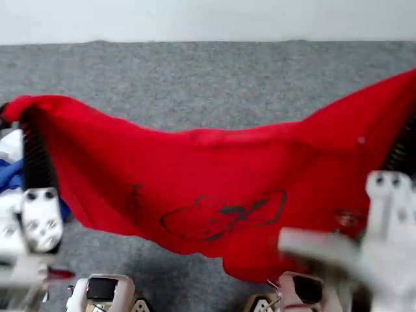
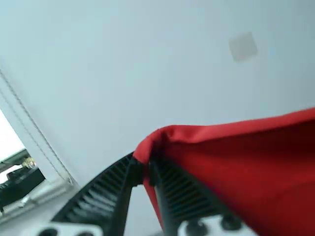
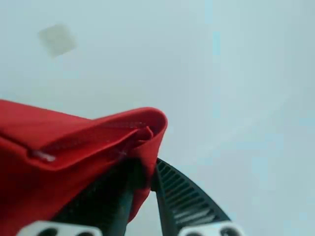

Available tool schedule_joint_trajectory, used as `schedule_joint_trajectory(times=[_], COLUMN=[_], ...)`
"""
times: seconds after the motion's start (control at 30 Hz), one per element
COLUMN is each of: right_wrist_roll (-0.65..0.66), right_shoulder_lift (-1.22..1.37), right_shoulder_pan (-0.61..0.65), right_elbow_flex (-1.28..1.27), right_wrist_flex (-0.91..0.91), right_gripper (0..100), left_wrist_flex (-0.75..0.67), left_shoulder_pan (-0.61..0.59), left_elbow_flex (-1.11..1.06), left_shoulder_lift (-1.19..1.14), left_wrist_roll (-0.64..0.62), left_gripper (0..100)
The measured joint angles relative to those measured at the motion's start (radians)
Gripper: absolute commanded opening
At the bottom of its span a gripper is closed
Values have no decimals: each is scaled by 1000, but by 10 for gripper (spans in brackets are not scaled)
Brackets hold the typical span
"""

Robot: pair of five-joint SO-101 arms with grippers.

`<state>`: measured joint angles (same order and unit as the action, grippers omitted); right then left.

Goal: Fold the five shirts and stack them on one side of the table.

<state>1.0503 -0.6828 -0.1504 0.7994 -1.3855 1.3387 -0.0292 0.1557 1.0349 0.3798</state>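
Red shirt [image 1: 214,175] hangs spread in the air over the grey table [image 1: 195,78], stretched btwn both arms, w/ a dark line print facing the high cam. L gripper [image 2: 143,173] is clamped tight on one upper corner, over the table's left edge. R gripper [image 3: 147,173] is clamped on the other corner, at the right edge. Blue and white cloth [image 1: 8,170] lies at the left edge, by the L arm.

The shirt [image 1: 208,188] hangs spread above the table [image 1: 195,78], its left corner clamped in the left gripper [image 2: 145,173], its right corner in the right gripper [image 3: 147,178]. At the table's left edge lie other clothes [image 1: 9,164].
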Motion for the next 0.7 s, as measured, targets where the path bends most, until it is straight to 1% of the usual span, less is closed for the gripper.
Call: schedule_joint_trajectory(times=[0.1,0.2,0.3,0.43,0.53,0.63,0.7], right_wrist_roll=[0,-9,-20,-21,-23,-25,-26], right_shoulder_lift=[66,149,212,311,391,471,519], right_shoulder_pan=[5,41,75,103,103,104,104], right_elbow_flex=[-158,-330,-499,-700,-804,-853,-865], right_wrist_flex=[3,72,193,436,635,816,919], right_gripper=[9,9,9,9,9,9,9], left_wrist_flex=[-51,-189,-388,-692,-845,-945,-1003], left_shoulder_pan=[0,0,0,0,0,-2,-2], left_elbow_flex=[-157,-361,-606,-899,-948,-931,-882], left_shoulder_lift=[-2,-2,-12,-63,-189,-350,-479], left_wrist_roll=[51,95,130,175,184,189,189], left_gripper=[14,14,14,14,14,14,14])
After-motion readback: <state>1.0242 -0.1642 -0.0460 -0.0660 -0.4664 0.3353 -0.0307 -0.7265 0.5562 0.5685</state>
